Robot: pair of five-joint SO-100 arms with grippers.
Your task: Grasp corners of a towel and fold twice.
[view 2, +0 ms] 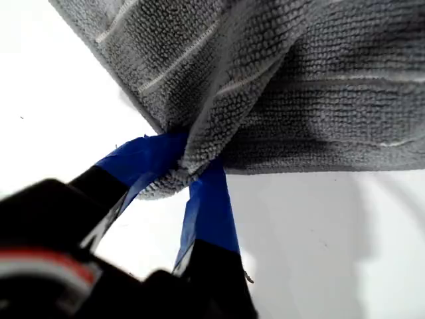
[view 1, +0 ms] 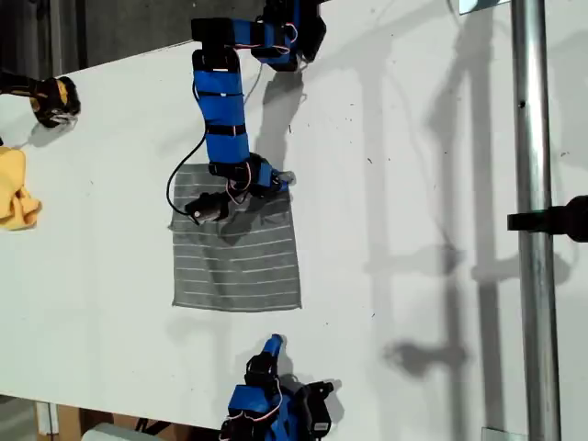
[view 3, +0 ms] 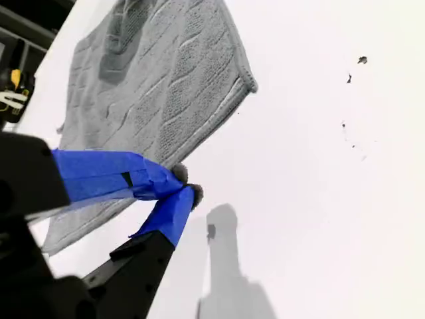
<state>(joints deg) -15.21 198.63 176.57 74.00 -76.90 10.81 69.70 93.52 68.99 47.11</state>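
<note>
My first gripper (view 2: 188,174) is clamped on a far corner (view 2: 174,178) of the towel (view 1: 237,248), cloth bunched between the pads. My second gripper (view 3: 180,191) is closed on nothing, towel just ahead. Step: first fold starting. Next: second needs a corner. Towel lies flat; its long axis runs between the arms.

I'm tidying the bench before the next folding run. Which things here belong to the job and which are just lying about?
Belongs to the job:
- the towel
- my first gripper, pinching a towel corner
- my second gripper, shut on nothing, off the towel

Lying about:
- the yellow cloth, exterior view's left edge
- the metal pole, exterior view's right
</note>
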